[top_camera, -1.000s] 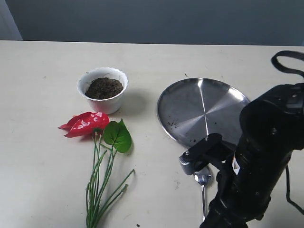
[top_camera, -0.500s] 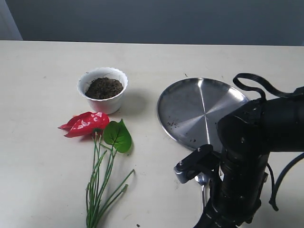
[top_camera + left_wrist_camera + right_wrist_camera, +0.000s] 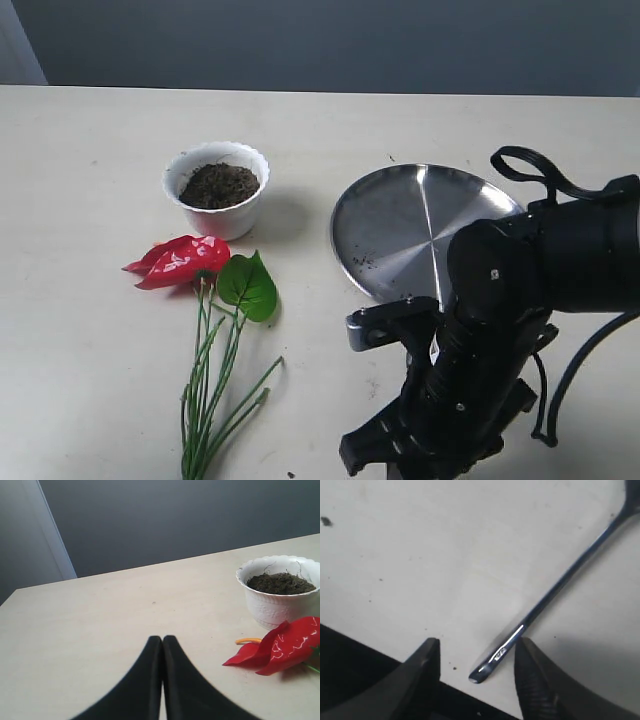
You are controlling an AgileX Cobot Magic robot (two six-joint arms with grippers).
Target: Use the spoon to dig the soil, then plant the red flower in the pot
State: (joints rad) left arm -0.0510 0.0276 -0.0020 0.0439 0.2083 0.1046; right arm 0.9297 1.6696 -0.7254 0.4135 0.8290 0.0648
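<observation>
The white scalloped pot [image 3: 217,190] holds dark soil [image 3: 219,185] at the left of the table. In front of it lies the red flower [image 3: 180,261] with its green leaf [image 3: 247,285] and long stems. In the left wrist view the pot [image 3: 280,600], its soil [image 3: 280,583] and the red flower [image 3: 285,646] show beside my shut left gripper [image 3: 162,639]. My right gripper [image 3: 476,645] is open low over the table, with the end of the spoon handle [image 3: 540,607] lying between its fingers. The right arm [image 3: 480,340] hides the spoon in the exterior view.
A round steel plate [image 3: 420,232] with a few soil crumbs lies right of the pot, partly behind the right arm. Loose specks of soil dot the table [image 3: 445,540] near the spoon.
The right arm has swung left and down over the spoon, which showed beside it a second ago and is now covered. Pot, flower and plate have not moved.
</observation>
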